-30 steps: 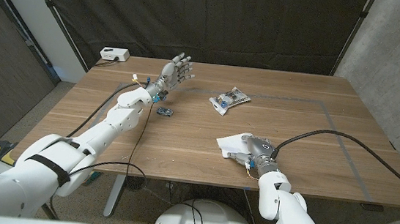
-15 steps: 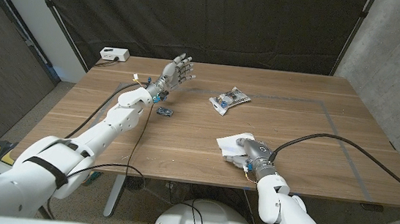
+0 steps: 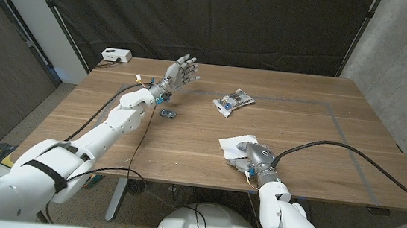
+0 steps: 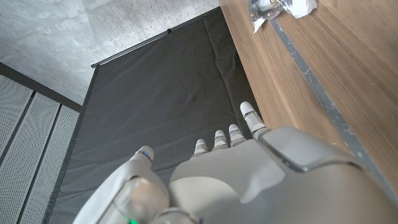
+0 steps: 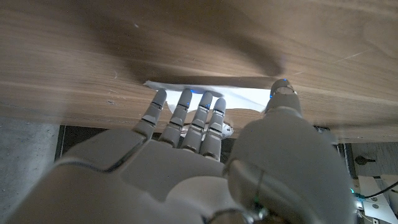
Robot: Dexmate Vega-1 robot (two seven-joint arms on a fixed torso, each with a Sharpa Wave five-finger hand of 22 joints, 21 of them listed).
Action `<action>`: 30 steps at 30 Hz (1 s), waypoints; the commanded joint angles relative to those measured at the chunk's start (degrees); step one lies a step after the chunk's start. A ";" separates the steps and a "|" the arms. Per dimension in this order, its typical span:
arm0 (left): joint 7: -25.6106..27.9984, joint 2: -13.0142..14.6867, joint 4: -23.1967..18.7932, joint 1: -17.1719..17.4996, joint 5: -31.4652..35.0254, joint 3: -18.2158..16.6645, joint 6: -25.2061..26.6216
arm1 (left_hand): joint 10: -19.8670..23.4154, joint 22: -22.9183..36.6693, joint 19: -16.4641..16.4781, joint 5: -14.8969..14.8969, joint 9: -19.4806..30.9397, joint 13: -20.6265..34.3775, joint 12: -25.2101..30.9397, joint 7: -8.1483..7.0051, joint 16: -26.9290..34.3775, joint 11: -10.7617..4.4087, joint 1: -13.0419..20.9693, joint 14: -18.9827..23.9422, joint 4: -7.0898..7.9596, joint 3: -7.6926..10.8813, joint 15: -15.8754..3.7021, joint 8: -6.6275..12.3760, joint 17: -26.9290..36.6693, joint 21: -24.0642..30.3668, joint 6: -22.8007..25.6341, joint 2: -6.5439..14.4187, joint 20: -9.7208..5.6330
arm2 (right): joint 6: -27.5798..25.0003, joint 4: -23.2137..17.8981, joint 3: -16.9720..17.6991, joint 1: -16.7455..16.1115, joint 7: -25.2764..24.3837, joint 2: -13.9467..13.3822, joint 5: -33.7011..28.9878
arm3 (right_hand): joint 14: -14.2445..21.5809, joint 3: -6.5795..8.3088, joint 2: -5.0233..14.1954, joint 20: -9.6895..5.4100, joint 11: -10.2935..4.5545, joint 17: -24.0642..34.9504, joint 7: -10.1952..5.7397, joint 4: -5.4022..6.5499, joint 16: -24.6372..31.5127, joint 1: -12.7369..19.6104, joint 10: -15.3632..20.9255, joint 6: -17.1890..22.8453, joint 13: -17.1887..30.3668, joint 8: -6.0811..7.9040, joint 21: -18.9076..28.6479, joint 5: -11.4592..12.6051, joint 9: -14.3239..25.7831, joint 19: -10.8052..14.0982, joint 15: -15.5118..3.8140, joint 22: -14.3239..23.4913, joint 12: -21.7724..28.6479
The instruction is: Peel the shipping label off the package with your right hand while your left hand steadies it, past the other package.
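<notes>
The wooden table (image 3: pixel 186 138) carried everything. My left robot hand (image 3: pixel 180 72) was raised above its far left part, fingers spread and empty. My right robot hand (image 3: pixel 253 155) lay over the white package (image 3: pixel 231 144) near the front edge — whether it gripped it, I could not tell. The other package (image 3: pixel 233 102) — clear, crinkled — sat well apart, farther back.

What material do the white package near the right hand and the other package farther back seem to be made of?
White package: probably matte paper or poly mailer; flat, plain white, no shine. Other package: likely glossy clear plastic wrap; crinkled, with bright glints. Table: wood-look top with visible grain, satin finish.
</notes>
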 commanded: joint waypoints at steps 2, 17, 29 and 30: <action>-0.24 0.42 -0.66 0.21 -0.38 -0.18 0.20 | -1.40 0.11 -8.33 0.24 0.08 0.18 -0.22 -0.57 -0.26 0.16 0.31 -1.52 0.13 -0.07 0.44 -0.06 0.14 -0.13 -5.27 2.37 0.43 | 4.63 4.88 -0.30 -0.57 -6.75 2.18 0.78 | 4.76 -0.85 0.36 -0.55 -1.91 0.56 -2.20 0.07 3.10 1.91 6.71 7.43 0.32 2.32 1.65 0.97 -0.23 1.99 -7.16 0.45 2.33; -0.95 0.34 0.28 -0.32 -0.61 -0.24 0.22 | -1.53 0.12 -8.32 0.24 0.09 0.19 -0.40 -0.77 -0.37 0.13 0.27 -1.55 0.11 -0.15 0.38 -0.17 0.15 -0.26 -5.57 2.28 0.45 | 12.17 8.83 1.39 -2.18 -14.45 3.21 -0.33 | 17.10 1.82 5.88 -6.10 -3.64 6.88 -3.58 -1.37 11.86 19.24 29.35 31.96 1.77 6.94 7.67 1.13 -0.37 8.95 -10.87 -1.23 7.22; -1.17 0.04 1.07 -0.88 -0.23 0.02 0.05 | -1.51 0.13 -8.34 0.25 0.09 0.20 -0.47 -0.71 -0.45 0.09 0.24 -1.61 0.12 -0.18 0.44 -0.15 0.16 -0.36 -5.57 2.29 0.49 | 12.27 3.72 5.13 -3.29 -7.67 0.64 4.18 | 15.27 -2.82 7.19 -3.36 -0.08 5.40 -2.00 7.56 5.69 5.16 19.68 20.29 -3.00 -2.20 9.40 -2.74 -0.97 4.91 -10.26 -2.76 -4.42; -1.22 -0.01 1.12 -0.91 -0.25 0.03 0.07 | -1.55 0.13 -8.37 0.25 0.09 0.21 -0.49 -0.67 -0.47 0.05 0.24 -1.65 0.12 -0.18 0.41 -0.16 0.16 -0.38 -5.62 2.31 0.48 | 11.75 3.57 4.92 -3.11 -7.27 0.58 3.81 | 14.29 -3.74 6.94 -3.14 0.63 5.60 -1.15 8.63 5.51 2.93 18.48 18.51 -3.22 -3.20 9.43 -3.22 -0.93 4.39 -9.88 -2.81 -5.33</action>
